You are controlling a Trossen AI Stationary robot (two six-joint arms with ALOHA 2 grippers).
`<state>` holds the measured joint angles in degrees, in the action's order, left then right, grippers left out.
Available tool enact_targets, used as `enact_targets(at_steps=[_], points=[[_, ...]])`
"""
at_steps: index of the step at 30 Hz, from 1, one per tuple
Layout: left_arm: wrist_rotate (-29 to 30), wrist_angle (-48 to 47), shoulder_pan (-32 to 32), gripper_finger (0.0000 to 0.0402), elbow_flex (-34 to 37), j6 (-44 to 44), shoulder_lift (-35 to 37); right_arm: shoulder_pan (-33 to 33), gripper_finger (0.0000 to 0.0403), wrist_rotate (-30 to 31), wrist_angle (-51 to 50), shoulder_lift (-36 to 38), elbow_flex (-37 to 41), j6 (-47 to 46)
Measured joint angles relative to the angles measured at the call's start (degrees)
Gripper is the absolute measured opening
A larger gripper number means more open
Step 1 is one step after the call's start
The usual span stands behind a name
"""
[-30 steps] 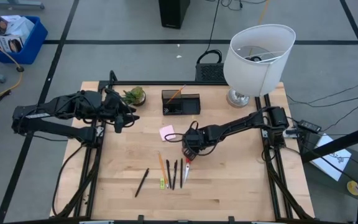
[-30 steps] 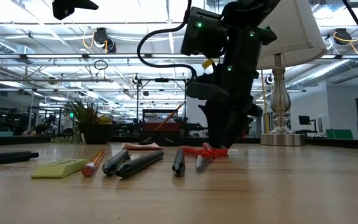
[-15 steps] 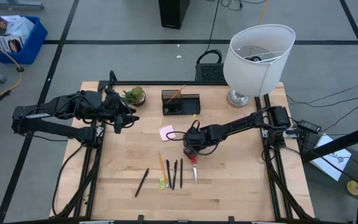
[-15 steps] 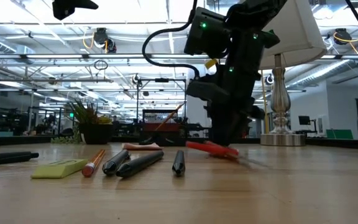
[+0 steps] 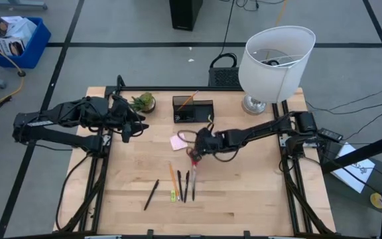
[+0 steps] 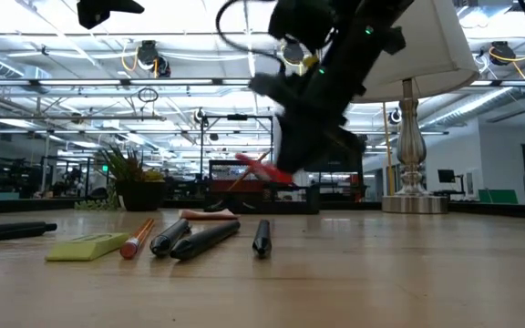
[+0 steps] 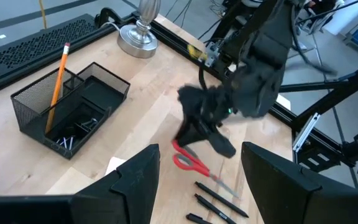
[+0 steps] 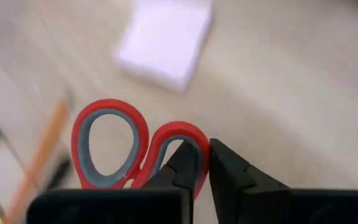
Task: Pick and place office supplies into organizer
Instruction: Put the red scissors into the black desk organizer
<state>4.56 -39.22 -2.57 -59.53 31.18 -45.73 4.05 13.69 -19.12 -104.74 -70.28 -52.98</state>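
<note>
The scissors (image 6: 264,170) are off the table now, pinched by the right gripper (image 8: 202,163); next, carry them to the organizer (image 5: 193,109) (left gripper (image 5: 128,130) waits, fingers apart).

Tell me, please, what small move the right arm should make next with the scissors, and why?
Probably carry them toward the organizer. The right gripper is shut on a handle loop of the red-handled scissors, which hang clear of the table in the low view, so lifting seems done. The organizer sits just beyond, near the table's far edge.
</note>
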Motion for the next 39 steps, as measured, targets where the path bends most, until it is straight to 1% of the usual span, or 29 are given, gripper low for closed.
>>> enact_targets(at_steps=[5, 7, 10, 12, 15, 17, 19, 21, 24, 27, 30, 34, 36, 39], points=[[0.0, 0.0, 0.02, 0.0232, 0.0, 0.1, 0.01, -2.37, 0.0023, 6.35, 4.48, 3.96, 0.02, 2.33], [0.0, 0.0, 0.02, 0.0232, 0.0, 0.26, 0.01, -3.49, 0.0024, 8.71, 6.62, 5.24, 0.02, 6.62], [0.48, -0.02, 0.02, 0.0232, 0.0, 0.18, -0.01, -4.45, 0.0022, 13.63, 12.81, 6.18, 0.0, 17.87], [1.49, -0.02, 0.02, 0.0232, 0.0, 1.04, -0.01, -4.78, 0.002, 16.26, 19.41, 6.51, 0.0, 27.33], [3.18, 0.0, 0.02, 0.0232, 0.0, 2.14, -0.01, -5.58, 0.0021, 18.12, 28.82, 6.49, -0.07, 42.58], [4.41, 0.0, 0.02, 0.0232, 0.0, 2.79, -0.01, -6.75, 0.0022, 19.26, 33.62, 6.0, -0.07, 50.6], [5.12, 0.01, 0.02, 0.0232, 0.0, 4.61, -0.01, -8.33, 0.0022, 19.29, 36.34, 5.92, -0.07, 57.16], [5.93, 0.0, 0.02, 0.0232, 0.01, 6.63, -0.01, -10.2, 0.0023, 19.53, 38.79, 5.97, -0.07, 61.6], [6.05, 0.02, 0.02, 0.0232, 0.0, 8.56, -0.01, -13.2, 0.0023, 20.81, 42.94, 5.96, -0.07, 64.6], [6.07, 0.04, 0.02, 0.0232, 0.0, 9.43, -0.01, -16.18, 0.0023, 20.81, 48.63, 5.99, -0.07, 67.3], [7.06, 0.39, 0.02, 0.0232, 0.0, 10.14, -0.01, -18.8, 0.0024, 20.56, 49.99, 6.05, -0.15, 69.89], [7.15, 0.53, 0.02, 0.0232, 0.01, 9.88, -0.01, -21.76, 0.0024, 16.19, 50.37, 5.8, -0.15, 72.63], [7.15, 0.54, 0.02, 0.0232, 0.0, 9.9, -0.01, -22.97, 0.0023, 12.97, 53.18, 4.56, -0.24, 72.73], [7.57, 0.55, 0.02, 0.0232, 0.0, 10.12, -0.01, -24.03, 0.0023, 10.47, 54.42, 2.62, -0.13, 73.92]])
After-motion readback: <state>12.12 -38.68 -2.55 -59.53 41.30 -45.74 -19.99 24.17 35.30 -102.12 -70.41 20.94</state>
